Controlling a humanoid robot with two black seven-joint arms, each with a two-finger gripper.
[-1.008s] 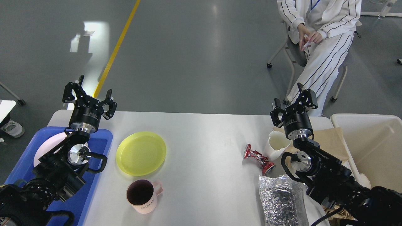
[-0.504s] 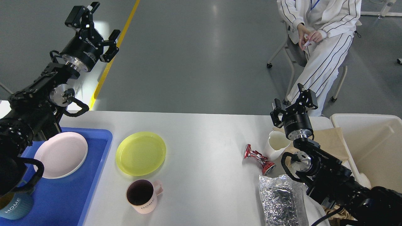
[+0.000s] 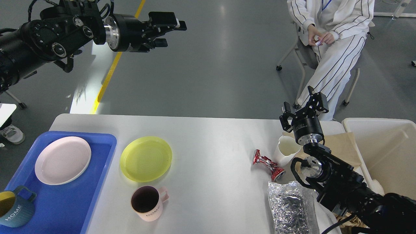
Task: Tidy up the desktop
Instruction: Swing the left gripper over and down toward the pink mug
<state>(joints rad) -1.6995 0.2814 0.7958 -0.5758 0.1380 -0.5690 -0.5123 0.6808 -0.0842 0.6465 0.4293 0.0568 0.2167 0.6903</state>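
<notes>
Across the lower half of the frame: desktop (image 3: 211,143), white, matte. Lower left on it, blue tray (image 3: 97,156) w/ pink plate (image 3: 62,160) and a teal mug (image 3: 14,211) at the bottom-left corner, white lettering "HOME" on its side. Just right of tray: yellow plate (image 3: 146,158). Below that, pink mug (image 3: 147,203), dark inside, "HOME" on its wall, handle to the right. Center-right: crushed red can (image 3: 268,164) lying on its side, white cup (image 3: 286,150) just beside it, foil bag (image 3: 292,208) below the can. Brown paper (image 3: 341,146) at right edge of desktop; cream bin (image 3: 386,152) beyond it.

Left gripper (image 3: 174,31), upper left of frame, high over the floor, pointing right; jaws apart, holding nothing. Lettering on its body too small to read. Right gripper (image 3: 304,109) near the desktop's far right edge, above the white cup; jaws apart, nothing between.
</notes>
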